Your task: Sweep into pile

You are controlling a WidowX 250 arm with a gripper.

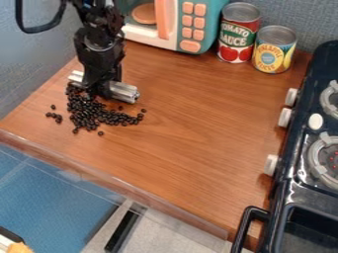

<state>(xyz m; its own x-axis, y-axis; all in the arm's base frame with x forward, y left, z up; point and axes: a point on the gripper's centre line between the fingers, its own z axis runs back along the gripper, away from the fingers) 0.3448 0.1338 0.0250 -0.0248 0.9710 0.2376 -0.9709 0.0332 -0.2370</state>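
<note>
My gripper (100, 90) hangs down at the upper left of the wooden counter, shut on a silver ribbed bar (123, 92) that sticks out on both sides of it. Black beans (84, 111) lie against the bar and in front of it, densest just below the gripper. Some of them trail right along the counter, and a few loose ones (54, 116) sit to the left of the main cluster. The gripper and bar hide part of the counter behind them.
A toy microwave (190, 24) stands at the back, with a tomato sauce can (238, 33) and a pineapple can (273, 49) to its right. The toy stove (290, 185) borders the counter (191, 128) on the right. A clear strip (105, 178) runs along the front edge.
</note>
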